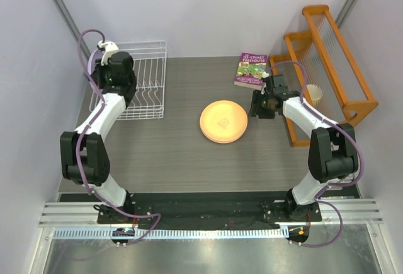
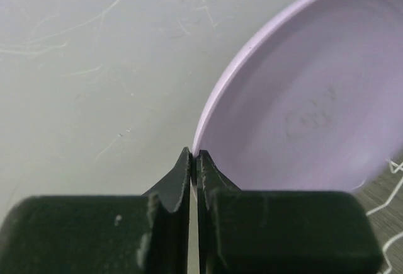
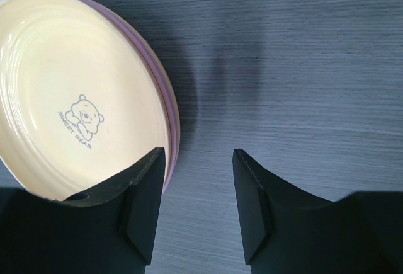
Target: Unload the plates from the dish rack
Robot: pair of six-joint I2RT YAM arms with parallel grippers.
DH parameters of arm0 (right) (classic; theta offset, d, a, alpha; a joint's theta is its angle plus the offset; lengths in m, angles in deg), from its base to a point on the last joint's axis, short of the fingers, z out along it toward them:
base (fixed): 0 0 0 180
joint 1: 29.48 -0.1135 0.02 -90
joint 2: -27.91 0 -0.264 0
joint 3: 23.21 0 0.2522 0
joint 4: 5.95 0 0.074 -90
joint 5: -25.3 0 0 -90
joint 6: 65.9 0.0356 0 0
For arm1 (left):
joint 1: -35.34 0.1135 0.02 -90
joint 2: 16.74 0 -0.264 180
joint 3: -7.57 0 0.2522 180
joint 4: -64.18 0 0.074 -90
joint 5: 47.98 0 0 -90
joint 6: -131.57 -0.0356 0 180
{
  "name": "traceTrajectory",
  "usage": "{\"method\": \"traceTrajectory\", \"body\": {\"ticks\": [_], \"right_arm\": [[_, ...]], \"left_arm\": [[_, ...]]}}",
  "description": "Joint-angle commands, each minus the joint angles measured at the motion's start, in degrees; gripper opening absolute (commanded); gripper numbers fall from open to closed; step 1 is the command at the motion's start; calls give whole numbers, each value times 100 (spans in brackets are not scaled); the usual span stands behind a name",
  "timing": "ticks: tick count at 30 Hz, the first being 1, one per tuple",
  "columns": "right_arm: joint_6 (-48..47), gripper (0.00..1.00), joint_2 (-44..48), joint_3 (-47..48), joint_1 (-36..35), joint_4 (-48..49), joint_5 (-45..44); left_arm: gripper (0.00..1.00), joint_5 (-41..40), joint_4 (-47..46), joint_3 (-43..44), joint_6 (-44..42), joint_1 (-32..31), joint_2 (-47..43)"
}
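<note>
Left tool (image 2: 194, 157) closed, right tool (image 3: 198, 154) parted

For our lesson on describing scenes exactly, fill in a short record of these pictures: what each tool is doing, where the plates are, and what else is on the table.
left tool: shut on the rim of the lilac plate, above the dish rack
right tool: open, holding nothing, beside the plate stack
plate stack: mid-table; orange-yellow plate on top, pink plate edge showing beneath
dish rack: white wire, far left of the table
other things: book at the far edge; orange wooden rack on the right
</note>
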Motion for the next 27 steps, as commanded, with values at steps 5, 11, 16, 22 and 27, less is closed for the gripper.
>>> {"method": "traceTrajectory", "body": {"ticks": [5,11,16,22,27], "right_arm": [[-81,53,754,-114,59,25,-106],[51,56,1572,-175,59,32,-100],[358,61,2030,-315,68,358,576],[1034,61,2161,-807,42,1517,1561],[1448,63,2127,-1063,-90,2203,1703]], "left_arm": [[0,-542,-811,-160,-670,-513,-919],[0,566,1371,385,930,-1250,-1114],[0,1661,2189,271,1897,-1709,-1228],[0,3518,2463,-71,3205,-1815,-1439],[0,4705,2217,-554,3813,-1876,-1658]]}}
